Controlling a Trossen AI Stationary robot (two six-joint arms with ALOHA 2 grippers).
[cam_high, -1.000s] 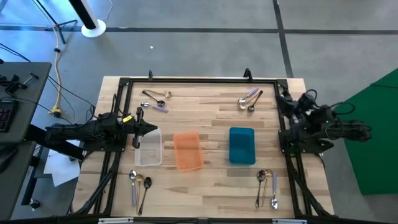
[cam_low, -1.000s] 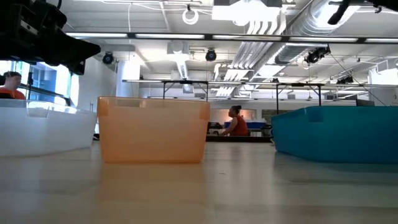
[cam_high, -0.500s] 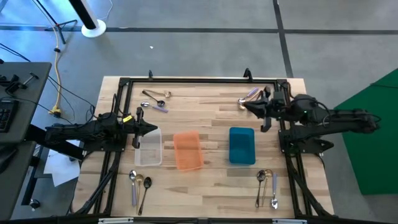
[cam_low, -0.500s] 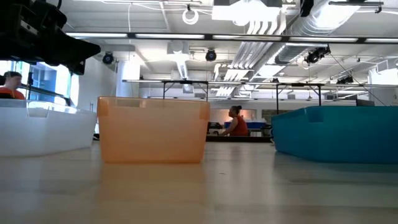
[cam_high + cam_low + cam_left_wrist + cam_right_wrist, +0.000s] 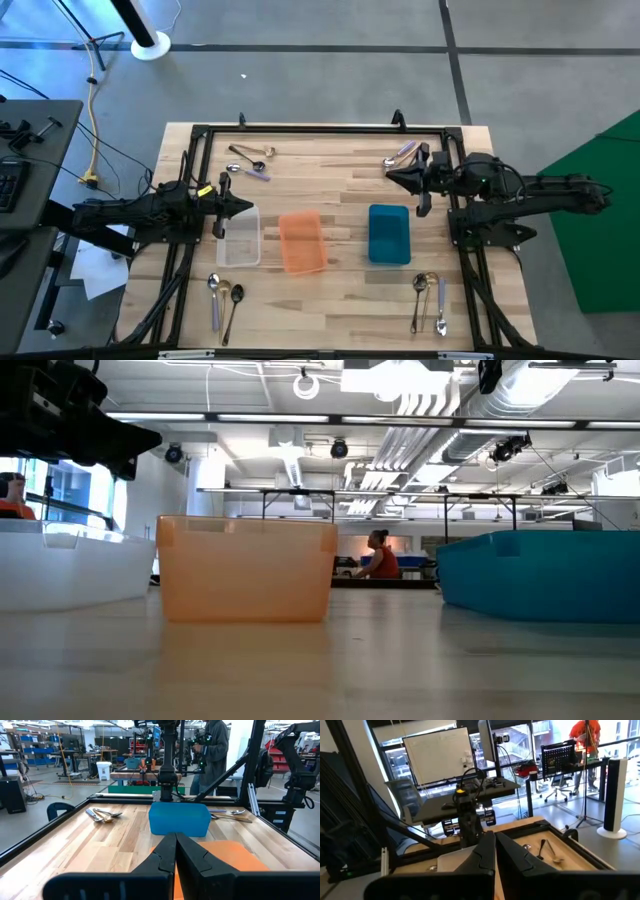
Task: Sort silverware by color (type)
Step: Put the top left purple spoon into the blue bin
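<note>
The silverware lies in four small clusters of spoons on the wooden table: far left (image 5: 250, 160), far right (image 5: 402, 153), near left (image 5: 222, 298) and near right (image 5: 430, 300). My left gripper (image 5: 247, 208) is shut with nothing in it, level, over the far end of the clear tray (image 5: 238, 240); its closed fingers (image 5: 170, 845) point across the table. My right gripper (image 5: 390, 175) is shut with nothing in it and held high and level, beside the far-right spoons and beyond the blue tray (image 5: 389, 234). Its closed fingers (image 5: 489, 845) touch nothing.
Three trays stand in a row mid-table: clear, orange (image 5: 301, 241) and blue. A black frame (image 5: 300, 128) runs around the table edge. Bare wood lies between the trays and the spoon clusters. People and desks show in the room beyond (image 5: 380, 555).
My right arm has unfolded from the table's right edge and swung toward the table's left, sinking a little, with its gripper tipping up to level and staying shut. It has nearly stopped in the last half second. The spoons and trays have not moved.
</note>
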